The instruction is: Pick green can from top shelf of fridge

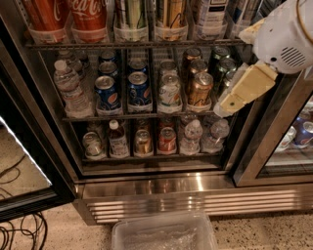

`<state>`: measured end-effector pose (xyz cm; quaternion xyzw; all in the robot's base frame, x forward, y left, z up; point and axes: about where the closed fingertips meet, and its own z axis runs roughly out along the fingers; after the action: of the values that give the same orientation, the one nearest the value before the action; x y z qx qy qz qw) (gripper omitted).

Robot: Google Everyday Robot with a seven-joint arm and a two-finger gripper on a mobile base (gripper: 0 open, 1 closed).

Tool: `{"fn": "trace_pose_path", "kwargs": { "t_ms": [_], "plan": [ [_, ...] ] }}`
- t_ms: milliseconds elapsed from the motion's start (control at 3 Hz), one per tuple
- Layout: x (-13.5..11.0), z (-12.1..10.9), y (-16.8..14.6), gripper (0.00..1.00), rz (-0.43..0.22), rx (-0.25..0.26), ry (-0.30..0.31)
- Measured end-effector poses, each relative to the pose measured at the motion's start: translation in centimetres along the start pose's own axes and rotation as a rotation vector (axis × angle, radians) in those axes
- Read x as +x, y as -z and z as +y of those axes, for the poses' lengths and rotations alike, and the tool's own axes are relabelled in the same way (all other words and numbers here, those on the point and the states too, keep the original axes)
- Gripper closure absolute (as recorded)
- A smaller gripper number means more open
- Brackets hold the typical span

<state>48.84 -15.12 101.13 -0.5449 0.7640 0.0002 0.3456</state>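
On the dark wire top shelf (146,44) of a black-framed, glass-door drinks fridge (51,144), a tall, shiny light-green can (131,13) with pale stripes stands in a clear plastic tray, between a red Coca-Cola can (90,14) and a tall gold can (171,12). The robot's cream-coloured gripper (242,90), on a white arm, hangs at the right edge of the opening, below that shelf and in front of the middle rack's short olive-green cans (221,58), well apart from the light-green can. It is open. The middle rack also holds blue Pepsi cans (139,90), a bronze can (199,88) and a clear water bottle (68,87). Beneath the ribbed stainless-steel base (156,202), a clear plastic bin (164,233) sits on the speckled floor near black cables (17,237).
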Motion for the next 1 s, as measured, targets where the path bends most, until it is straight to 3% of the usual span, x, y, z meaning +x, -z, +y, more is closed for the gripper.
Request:
{"fn": "trace_pose_path", "kwargs": {
  "t_ms": [333, 1000],
  "plan": [
    [-1.7, 0.6, -0.1, 0.0, -0.039, 0.01, 0.004],
    [-8.5, 2.6, -0.2, 0.0, -0.266, 0.1, -0.05]
  ]
}}
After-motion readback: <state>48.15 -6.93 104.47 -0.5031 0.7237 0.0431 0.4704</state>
